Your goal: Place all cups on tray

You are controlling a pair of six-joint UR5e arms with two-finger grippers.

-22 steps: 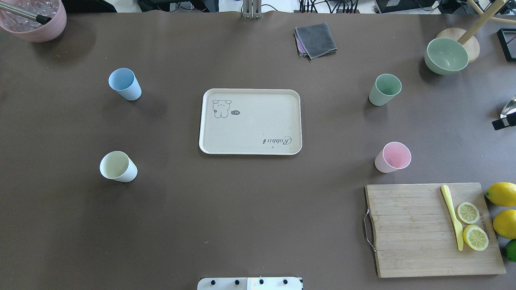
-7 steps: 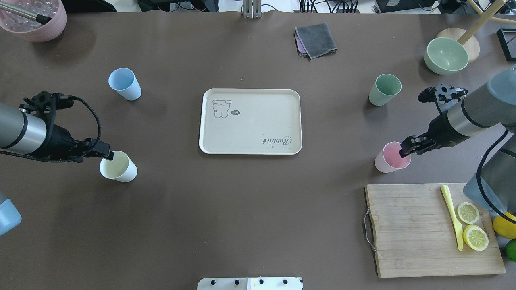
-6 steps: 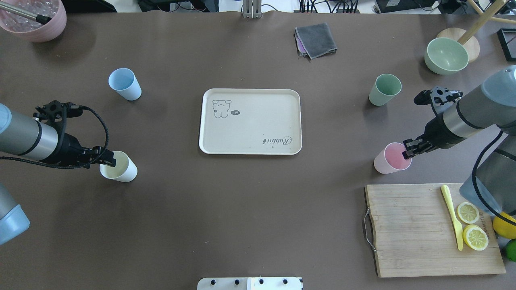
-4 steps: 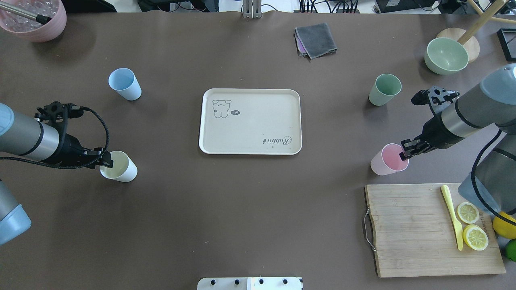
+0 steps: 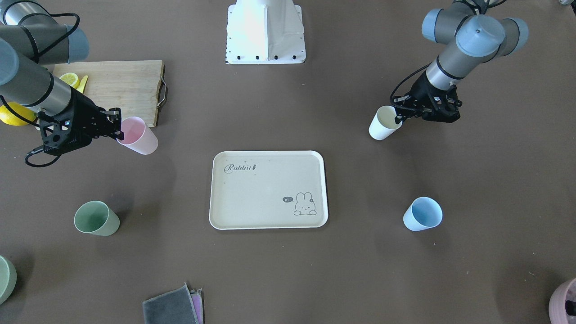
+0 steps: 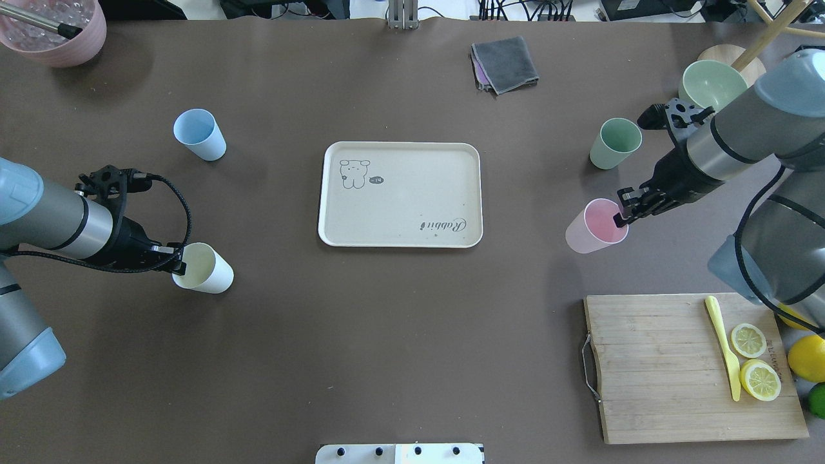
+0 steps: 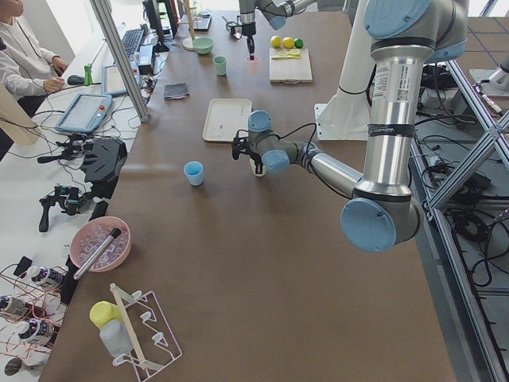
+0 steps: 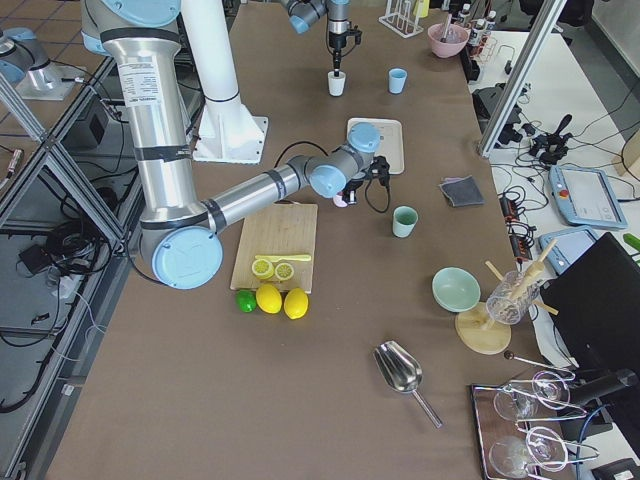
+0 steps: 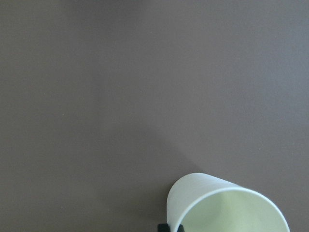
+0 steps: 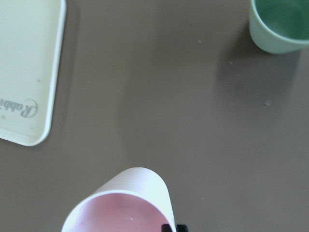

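The cream-beige tray (image 6: 399, 206) lies at the table's middle, with nothing on it. My left gripper (image 6: 179, 265) is shut on the rim of the cream white cup (image 6: 207, 270), left of the tray; the cup tilts and also shows in the left wrist view (image 9: 227, 208). My right gripper (image 6: 620, 219) is shut on the rim of the pink cup (image 6: 593, 227), held tilted to the right of the tray (image 10: 24, 72). The light blue cup (image 6: 200, 134) stands at the far left. The sage green cup (image 6: 615, 143) stands at the far right, just beyond my right gripper.
A wooden cutting board (image 6: 670, 374) with lemon slices and a yellow knife lies at the near right, whole lemons (image 6: 805, 357) beside it. A pale green bowl (image 6: 706, 80) stands far right, a grey cloth (image 6: 506, 64) far middle, a mauve pot (image 6: 55, 35) far left.
Both arms came in and shut on cup rims. The right gripper has carried the pink cup left and away, toward the tray. The left gripper has shifted the cream cup slightly right.
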